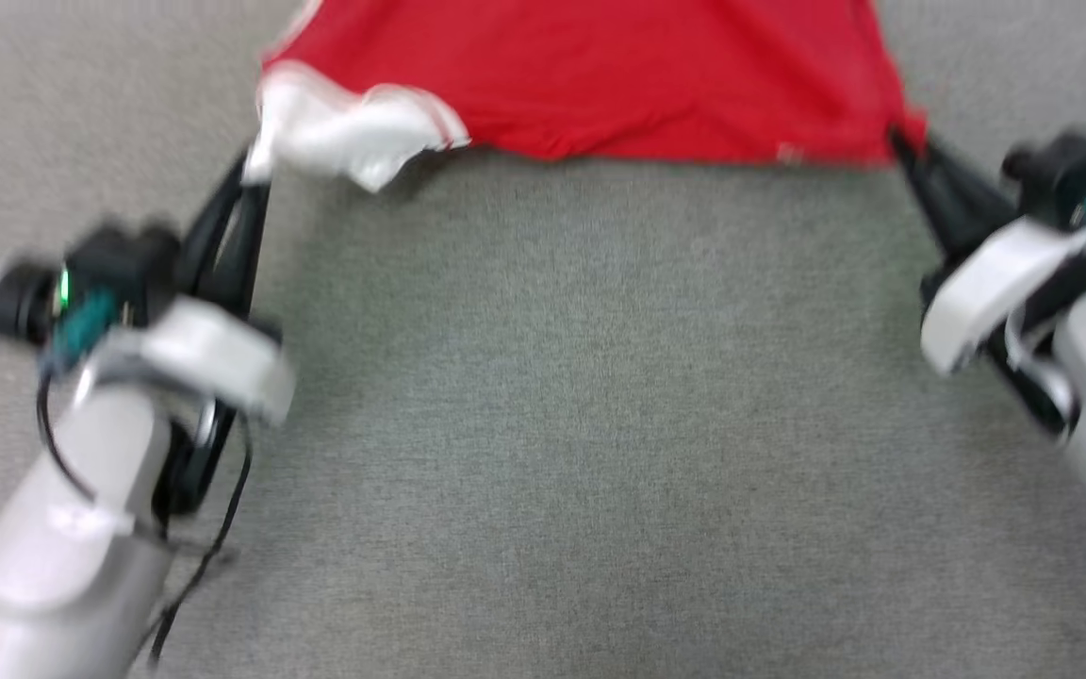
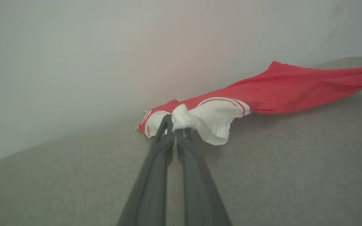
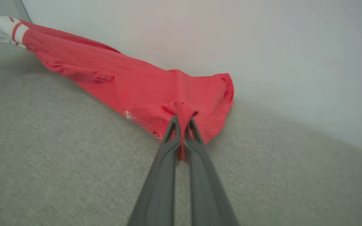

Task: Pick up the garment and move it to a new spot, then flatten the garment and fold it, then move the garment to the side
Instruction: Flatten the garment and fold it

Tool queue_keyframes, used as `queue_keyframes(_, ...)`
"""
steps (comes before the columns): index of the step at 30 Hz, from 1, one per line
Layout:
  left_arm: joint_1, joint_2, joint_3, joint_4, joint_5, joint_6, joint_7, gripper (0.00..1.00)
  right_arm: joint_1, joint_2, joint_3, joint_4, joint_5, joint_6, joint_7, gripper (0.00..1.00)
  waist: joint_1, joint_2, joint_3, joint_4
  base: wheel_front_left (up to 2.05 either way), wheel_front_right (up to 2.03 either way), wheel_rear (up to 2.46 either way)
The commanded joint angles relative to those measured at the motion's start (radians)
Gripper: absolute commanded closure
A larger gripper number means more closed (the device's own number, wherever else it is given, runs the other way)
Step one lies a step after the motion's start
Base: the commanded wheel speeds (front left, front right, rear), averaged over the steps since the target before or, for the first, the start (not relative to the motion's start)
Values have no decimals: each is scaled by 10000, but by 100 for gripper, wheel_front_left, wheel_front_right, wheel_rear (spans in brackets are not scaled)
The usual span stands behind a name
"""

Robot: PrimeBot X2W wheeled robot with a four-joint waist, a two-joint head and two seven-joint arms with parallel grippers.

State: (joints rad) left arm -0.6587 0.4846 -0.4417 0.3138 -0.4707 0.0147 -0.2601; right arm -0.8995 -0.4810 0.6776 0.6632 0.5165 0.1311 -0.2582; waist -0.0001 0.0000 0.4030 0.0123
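The garment (image 1: 600, 75) is a bright red jersey stretched across the top of the head view, its near edge lifted a little off the grey surface. My left gripper (image 1: 255, 174) is shut on its white sleeve, whose stripe-edged cuff hangs loose beside the fingers. In the left wrist view the white cloth bunches between my left gripper (image 2: 178, 125) tips, and the garment (image 2: 287, 91) runs off to the right. My right gripper (image 1: 901, 141) is shut on the red corner. The right wrist view has that gripper (image 3: 182, 124) pinching a fold of the garment (image 3: 130, 84).
A grey carpeted surface (image 1: 581, 424) spreads below the jersey and between both arms. A pale wall (image 2: 105, 56) rises behind the garment in both wrist views.
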Motion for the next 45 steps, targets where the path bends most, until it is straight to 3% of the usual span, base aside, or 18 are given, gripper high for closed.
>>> queue_keyframes(1, 1132, 293, 56, -230, -129, 118, -72, 100, 744, -101, 249, -108, 369, -7, -61, 100, 1, 0, -807, 44, 0, 0, 0)
queue_keyframes(13, 5426, 1464, 133, -1942, -1214, 594, 883, 100, 2952, -381, 1247, -105, 2038, -9, 23, 100, 1, 0, -2425, 70, 0, 0, 0)
queue_keyframes(27, 8968, 2309, -295, -4635, -2511, 857, 2227, 100, 5635, -1237, 954, -1033, 3415, -9, 567, 100, 1, 0, -3878, -157, 0, 0, 0)
queue_keyframes(38, 10541, 2828, -683, -5614, -3244, 727, 2812, 100, 7935, -2089, 455, -3041, 3918, -7, 2132, 100, 1, 0, -3998, -325, 0, 0, 0)
queue_keyframes(45, 10096, 2888, -412, -5810, -3004, 689, 2450, 100, 8418, -1995, -525, -3865, 3677, -7, 2514, 100, 1, 0, -3814, -359, 0, 0, 0)
